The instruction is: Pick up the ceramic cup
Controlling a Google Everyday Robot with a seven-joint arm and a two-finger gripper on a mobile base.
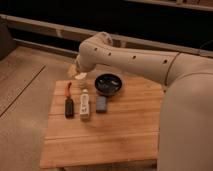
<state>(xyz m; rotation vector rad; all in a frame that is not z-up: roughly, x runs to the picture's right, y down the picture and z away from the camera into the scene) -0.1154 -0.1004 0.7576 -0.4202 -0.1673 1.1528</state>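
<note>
The ceramic cup [80, 76] is a small cream-beige round cup standing near the far left corner of the wooden table [115, 135]. My gripper [76, 68] hangs at the end of the pale arm, well above and behind the cup. The arm's wrist hides most of the gripper. The cup still rests on the table.
A wide black bowl [108, 84] stands right of the cup. In front lie a long white bar-shaped object [85, 104], a small blue-grey block [101, 103] and a red-and-black handled tool [69, 100]. My arm [150, 62] spans the table's far right.
</note>
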